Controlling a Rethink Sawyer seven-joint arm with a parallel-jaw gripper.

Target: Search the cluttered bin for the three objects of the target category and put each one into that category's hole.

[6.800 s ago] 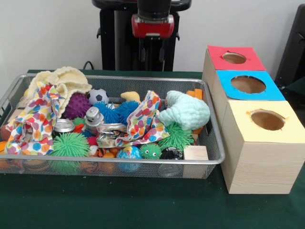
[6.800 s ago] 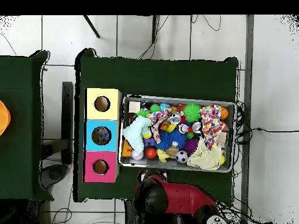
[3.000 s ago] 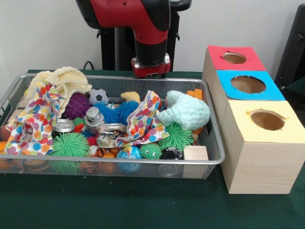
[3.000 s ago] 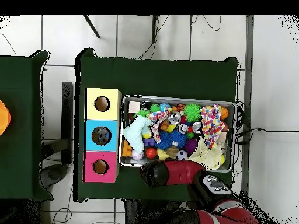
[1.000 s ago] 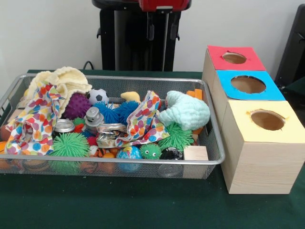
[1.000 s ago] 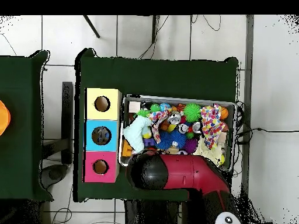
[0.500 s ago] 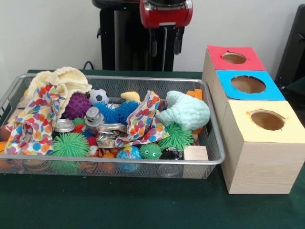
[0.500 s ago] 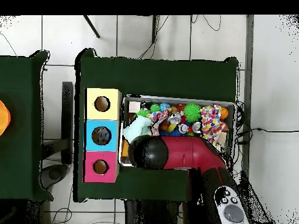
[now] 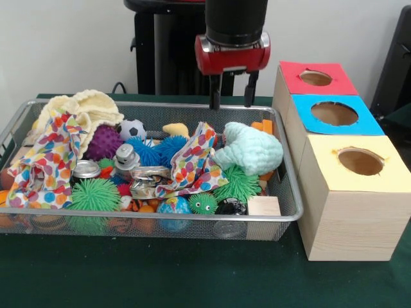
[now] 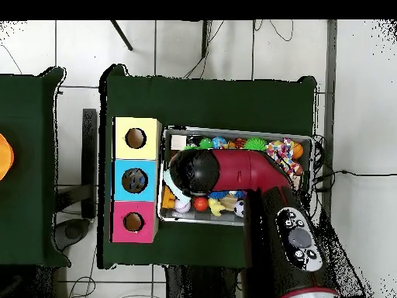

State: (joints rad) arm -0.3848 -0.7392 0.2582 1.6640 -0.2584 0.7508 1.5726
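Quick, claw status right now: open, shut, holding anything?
Claw: open and empty, hanging above the mint knitted cloth in the bin.

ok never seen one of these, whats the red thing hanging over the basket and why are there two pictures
The red and black thing is a robot arm. Its gripper, two dark fingers set apart and holding nothing, hangs above one end of a wire mesh bin. One picture is taken from across the table, facing the robot. The other looks straight down from above, and there the arm covers much of the bin, so the gripper is hidden. The bin is full of clutter: spiky rubber balls, a small soccer ball, spotted cloths, a pale green knitted piece, crushed cans and a wooden block. Beside the bin stands a wooden box with a red hole, a blue hole and a yellow hole for sorted items.
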